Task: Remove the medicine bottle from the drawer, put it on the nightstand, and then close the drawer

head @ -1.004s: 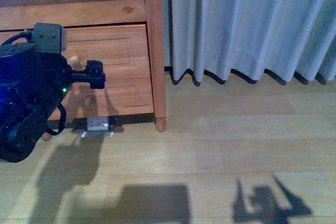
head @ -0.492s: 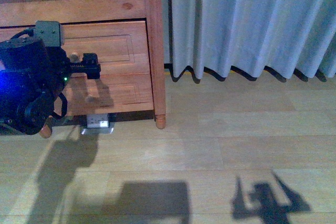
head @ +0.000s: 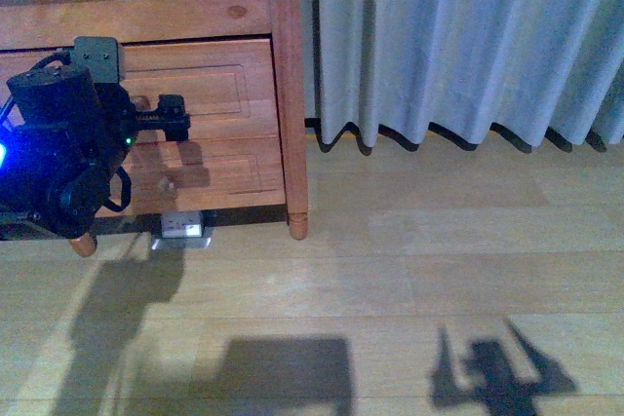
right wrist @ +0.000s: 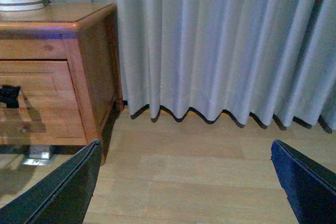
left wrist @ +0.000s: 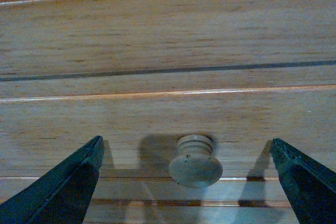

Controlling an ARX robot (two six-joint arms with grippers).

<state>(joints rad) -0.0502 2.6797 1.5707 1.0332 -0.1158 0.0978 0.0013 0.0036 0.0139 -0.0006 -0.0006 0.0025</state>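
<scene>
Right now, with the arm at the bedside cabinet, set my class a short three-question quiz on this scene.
1. True or false: the left gripper is shut on the round pale wooden knob of the orange-brown panelled upper drawer.
2. What hangs beside the orange-brown wooden nightstand? A) a pale grey pleated curtain B) a mirror C) a towel
3. Fill in: the right gripper is ____.
Key: 1 false, its fingers stand open on either side of the knob, apart from it. 2 A. 3 open.
</scene>
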